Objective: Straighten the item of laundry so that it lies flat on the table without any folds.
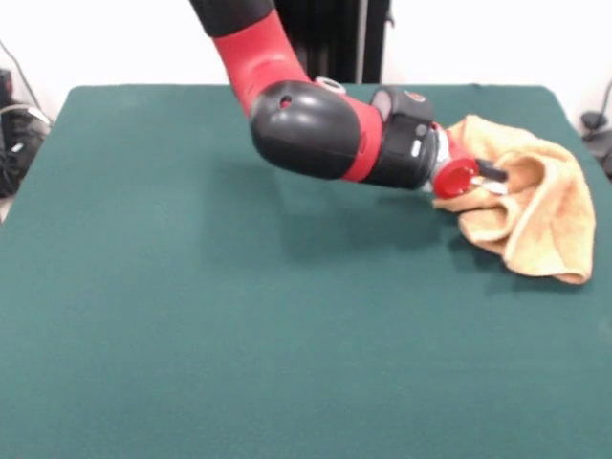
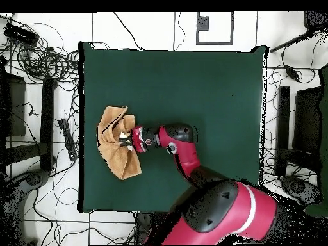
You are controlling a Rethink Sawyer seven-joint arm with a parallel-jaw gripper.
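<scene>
The item of laundry (image 1: 537, 215), an orange-tan towel, lies crumpled in thick folds near the far right part of the green table (image 1: 239, 335). My gripper (image 1: 499, 180) reaches sideways into the bunched cloth and is shut on a fold, with the towel gathered up around its tips. In the overhead view the item of laundry (image 2: 114, 152) sits close to the left edge of the table (image 2: 192, 83), and the gripper (image 2: 129, 139) enters it from the right. Parts of the towel are tucked under itself and hidden.
The red and black arm (image 1: 316, 129) stretches low over the table's far middle. Tangled cables (image 2: 45, 61) and dark equipment (image 2: 301, 128) lie on the floor around the table. The table edge (image 2: 81, 147) is a short way from the towel.
</scene>
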